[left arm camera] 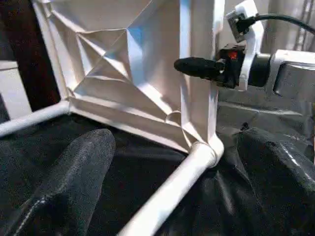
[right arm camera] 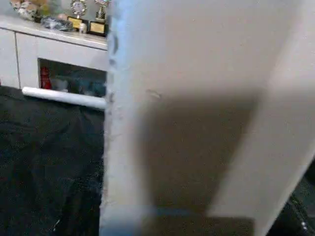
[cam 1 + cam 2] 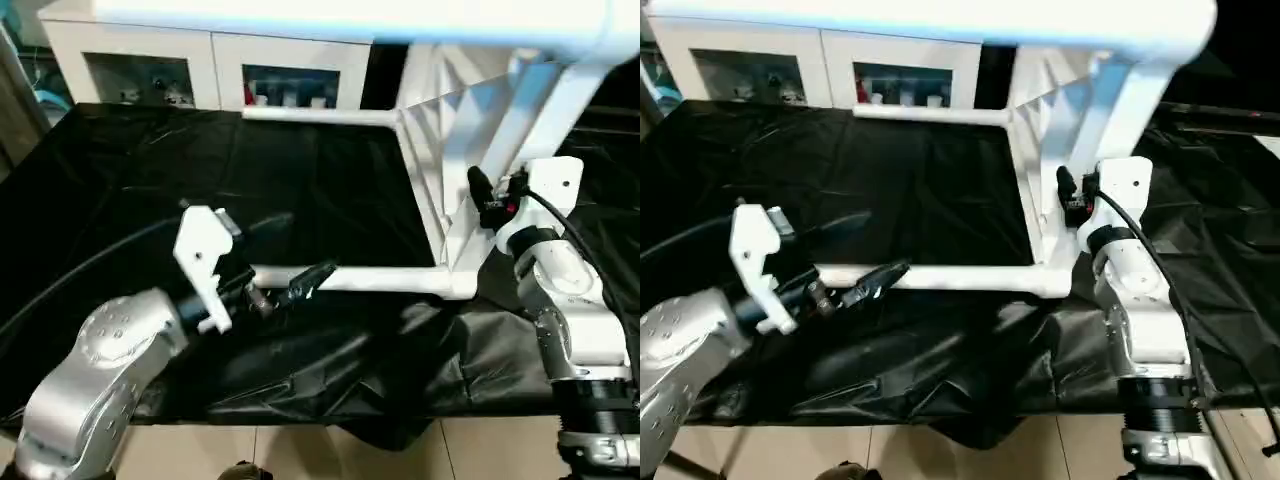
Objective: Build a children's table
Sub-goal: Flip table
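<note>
Left tool (image 3: 300, 285) apart beside table leg (image 3: 380, 281), right tool (image 3: 480, 190) clamped on tabletop (image 1: 142, 73) — cabinet (image 3: 200, 65) behind.

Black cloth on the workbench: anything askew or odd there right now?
Yes. The black plastic cloth is bunched into folds along the near edge, sagging over the front under the white plastic children's table, which is tipped on its side with its legs lying level.

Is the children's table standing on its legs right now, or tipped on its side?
Tipped on its side: the children's table has its ribbed underside facing left, with two legs running level over the black cloth.
</note>
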You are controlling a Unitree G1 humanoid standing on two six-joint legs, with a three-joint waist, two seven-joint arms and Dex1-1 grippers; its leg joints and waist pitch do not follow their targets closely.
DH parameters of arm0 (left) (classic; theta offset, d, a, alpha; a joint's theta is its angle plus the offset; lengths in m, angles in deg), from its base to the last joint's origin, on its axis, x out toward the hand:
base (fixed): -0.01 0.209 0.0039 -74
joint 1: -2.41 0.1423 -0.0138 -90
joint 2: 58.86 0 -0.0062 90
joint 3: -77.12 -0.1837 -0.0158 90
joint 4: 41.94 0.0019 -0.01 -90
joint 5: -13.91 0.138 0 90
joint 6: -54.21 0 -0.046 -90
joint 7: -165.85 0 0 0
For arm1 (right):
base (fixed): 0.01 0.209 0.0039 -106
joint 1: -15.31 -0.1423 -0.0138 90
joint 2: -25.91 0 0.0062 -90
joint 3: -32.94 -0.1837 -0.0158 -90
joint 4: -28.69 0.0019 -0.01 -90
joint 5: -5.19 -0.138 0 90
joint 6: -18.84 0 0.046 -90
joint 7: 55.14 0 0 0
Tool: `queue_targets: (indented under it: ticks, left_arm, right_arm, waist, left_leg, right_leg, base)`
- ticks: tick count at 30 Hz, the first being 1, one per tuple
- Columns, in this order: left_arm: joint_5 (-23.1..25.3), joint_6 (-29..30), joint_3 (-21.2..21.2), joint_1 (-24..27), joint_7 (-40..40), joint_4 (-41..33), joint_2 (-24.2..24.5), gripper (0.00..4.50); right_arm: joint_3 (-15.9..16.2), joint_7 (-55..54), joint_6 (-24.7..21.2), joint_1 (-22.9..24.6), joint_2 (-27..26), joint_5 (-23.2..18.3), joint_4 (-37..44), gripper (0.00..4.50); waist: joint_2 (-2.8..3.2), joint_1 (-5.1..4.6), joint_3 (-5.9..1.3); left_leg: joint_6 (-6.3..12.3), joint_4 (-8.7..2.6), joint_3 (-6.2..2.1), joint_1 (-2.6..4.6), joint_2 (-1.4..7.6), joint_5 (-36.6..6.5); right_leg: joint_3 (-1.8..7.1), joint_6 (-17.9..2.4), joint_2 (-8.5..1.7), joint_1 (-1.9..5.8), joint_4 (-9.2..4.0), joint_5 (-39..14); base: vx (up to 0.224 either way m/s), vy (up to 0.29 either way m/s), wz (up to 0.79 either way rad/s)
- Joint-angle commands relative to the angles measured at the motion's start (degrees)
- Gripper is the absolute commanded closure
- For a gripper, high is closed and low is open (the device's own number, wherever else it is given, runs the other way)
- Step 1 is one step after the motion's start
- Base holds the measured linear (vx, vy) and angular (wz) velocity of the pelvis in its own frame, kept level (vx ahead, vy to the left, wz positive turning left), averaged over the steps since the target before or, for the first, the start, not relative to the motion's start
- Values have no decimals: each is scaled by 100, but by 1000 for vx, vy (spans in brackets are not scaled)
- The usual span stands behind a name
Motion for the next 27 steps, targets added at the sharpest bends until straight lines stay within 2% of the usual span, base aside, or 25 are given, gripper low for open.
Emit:
queue_targets:
  ticks: [1,4,5,6,7,9,10,13,14,15,17,21,24,27]
  left_arm:
    - [224,-157,-130,-200,-55,157,52,0]
    - [351,-226,-205,-314,-71,232,70,0]
    - [437,-267,-259,-376,-94,276,89,0]
    - [540,-314,-317,-424,-116,310,112,0]
    - [950,-553,-549,-542,-160,426,217,0]
    - [1178,-688,-661,-601,-127,481,249,0]
    - [1641,-1011,-830,-728,16,610,285,0]
    - [2381,-1769,-973,-1068,315,990,261,0]
    - [2451,-1876,-968,-1118,356,1046,247,0]
    - [2657,-2184,-947,-1277,510,1178,205,0]
    - [2870,-2461,-932,-1445,687,1286,184,0]
    - [3138,-2889,-862,-1706,912,1327,161,0]
    - [3444,-3329,-852,-1720,1142,1460,86,0]
    - [3561,-3521,-899,-1586,1189,1522,83,0]
  right_arm:
    - [92,-49,-211,68,129,315,-479,251]
    - [70,-4,-174,44,111,296,-549,251]
    - [70,50,-136,46,93,273,-567,216]
    - [66,74,-104,54,77,264,-580,216]
    - [129,165,-52,77,38,249,-628,195]
    - [197,142,-35,88,41,325,-654,176]
    - [281,100,15,82,36,414,-748,174]
    - [336,69,115,38,2,465,-946,167]
    - [341,64,125,30,-4,470,-969,167]
    - [348,58,149,7,-22,479,-1027,167]
    - [350,62,193,-18,-38,509,-1093,167]
    - [357,79,312,-100,-43,596,-1196,167]
    - [378,41,588,-192,-14,688,-1203,167]
    - [387,-49,848,-230,-12,794,-1124,167]
  waist:
    - [89,-27,-271]
    - [98,-36,-258]
    - [102,-28,-254]
    - [108,-30,-247]
    - [100,-24,-256]
    - [106,-26,-258]
    - [112,-29,-267]
    - [86,-28,-306]
    - [85,-26,-310]
    - [97,-18,-351]
    - [125,-6,-373]
    - [112,7,-397]
    - [118,11,-377]
    - [111,14,-359]
  left_leg:
    - [-779,-516,-348,281,480,-2601]
    - [-795,-517,-377,302,495,-2839]
    - [-807,-515,-378,335,496,-2971]
    - [-818,-516,-382,347,495,-3047]
    - [-822,-526,-406,339,498,-3108]
    - [-827,-535,-416,326,504,-3082]
    - [-853,-542,-422,318,507,-3039]
    - [-811,-517,-415,301,506,-2883]
    - [-775,-515,-413,283,505,-2781]
    - [-648,-504,-398,221,512,-2271]
    - [-508,-468,-370,196,510,-1810]
    - [-244,-408,-333,159,499,-1299]
    - [-192,-409,-330,163,507,-1397]
    - [-311,-441,-334,192,517,-1752]
  right_leg:
    - [243,-698,-319,-20,-458,-1508]
    - [248,-673,-357,-29,-510,-1977]
    - [248,-655,-355,-58,-527,-2123]
    - [249,-649,-354,-72,-539,-2213]
    - [246,-606,-364,-58,-559,-2310]
    - [247,-575,-367,-52,-552,-2280]
    - [241,-602,-369,-41,-532,-2192]
    - [243,-710,-399,-18,-513,-1942]
    - [245,-738,-396,-9,-508,-1817]
    - [235,-859,-391,55,-429,-1134]
    - [220,-960,-374,75,-367,-540]
    - [200,-1149,-365,100,-304,50]
    - [196,-1213,-367,95,-322,-134]
    - [199,-1158,-366,62,-360,-593]
  base:
    - [0,0,0]
    - [0,0,0]
    - [0,0,0]
    - [0,0,0]
    - [0,0,0]
    - [0,0,0]
    - [0,0,0]
    - [0,0,0]
    - [0,0,0]
    - [0,0,0]
    - [0,0,0]
    - [0,0,0]
    - [0,0,0]
    - [0,0,0]
